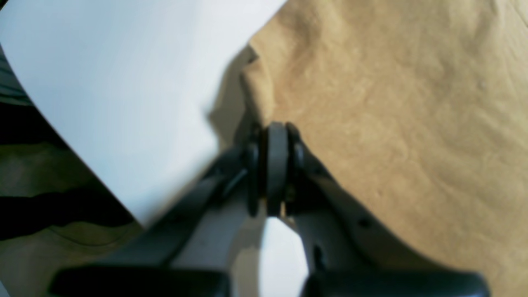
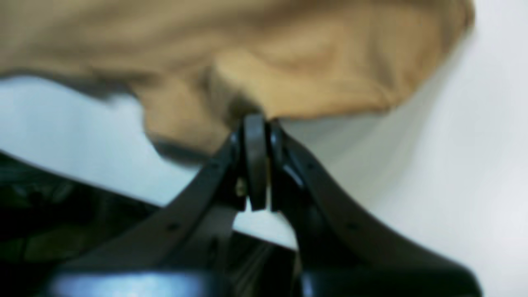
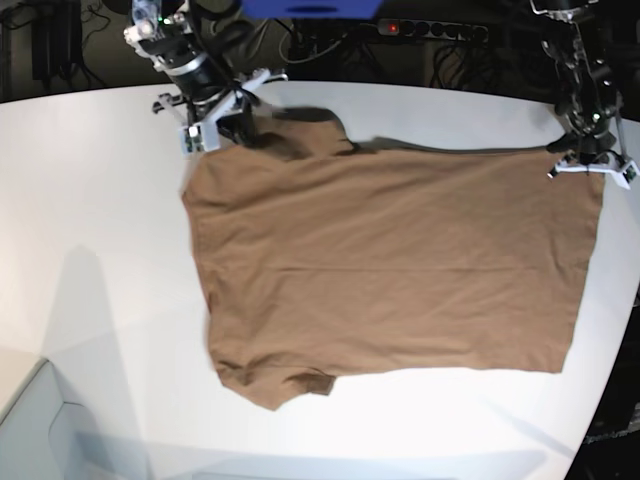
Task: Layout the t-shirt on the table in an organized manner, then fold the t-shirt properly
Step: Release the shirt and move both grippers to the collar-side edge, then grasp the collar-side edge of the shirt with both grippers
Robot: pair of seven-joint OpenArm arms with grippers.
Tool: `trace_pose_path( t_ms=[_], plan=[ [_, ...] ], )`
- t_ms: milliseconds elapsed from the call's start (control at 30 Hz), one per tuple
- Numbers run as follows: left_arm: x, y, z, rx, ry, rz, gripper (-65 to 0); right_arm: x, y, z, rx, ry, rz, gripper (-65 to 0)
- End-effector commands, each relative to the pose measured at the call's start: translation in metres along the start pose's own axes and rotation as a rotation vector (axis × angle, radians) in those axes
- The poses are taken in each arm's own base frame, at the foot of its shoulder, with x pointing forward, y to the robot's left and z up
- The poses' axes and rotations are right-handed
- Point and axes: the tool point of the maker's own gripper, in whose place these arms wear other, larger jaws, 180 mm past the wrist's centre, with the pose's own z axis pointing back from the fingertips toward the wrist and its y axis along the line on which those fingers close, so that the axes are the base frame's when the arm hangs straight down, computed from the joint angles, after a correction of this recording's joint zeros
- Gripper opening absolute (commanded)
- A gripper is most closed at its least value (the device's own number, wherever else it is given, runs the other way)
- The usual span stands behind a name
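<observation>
The tan-brown t-shirt lies spread mostly flat on the white table, with one sleeve rumpled at its near left corner. My right gripper is at the shirt's far left corner. In the right wrist view the right gripper is shut, with the t-shirt bunching where the fingertips pinch it. My left gripper is at the far right corner. The left wrist view shows the left gripper shut on the edge of the t-shirt, where the cloth folds up slightly.
The table's curved far edge runs just behind both grippers. Past it are cables and a power strip. Dark floor shows beyond the table edge in the left wrist view. A grey recess sits at the near left corner.
</observation>
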Motion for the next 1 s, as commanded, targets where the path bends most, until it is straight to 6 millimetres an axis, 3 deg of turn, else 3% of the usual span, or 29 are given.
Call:
trace_pose_path(
  t_ms=[0, 333, 467, 967],
  plan=[
    [0.010, 0.001, 0.001, 0.001, -0.022, -0.003, -64.7, 0.006, 0.000, 0.005, -0.001, -0.028, -0.010, -65.0],
    [0.038, -0.016, 0.005, -0.035, -0.085, 0.014, -65.0, 0.022, -0.001, 0.001, 0.010, -0.072, -0.019, -65.0],
    [0.063, -0.035, 0.008, -0.074, -0.143, 0.040, -65.0, 0.039, -0.001, -0.006, 0.015, -0.113, -0.007, -65.0],
    [0.103, -0.060, 0.008, -0.115, -0.217, 0.096, -65.0, 0.097, -0.001, -0.023, 0.029, -0.243, 0.037, -65.0]
  ],
)
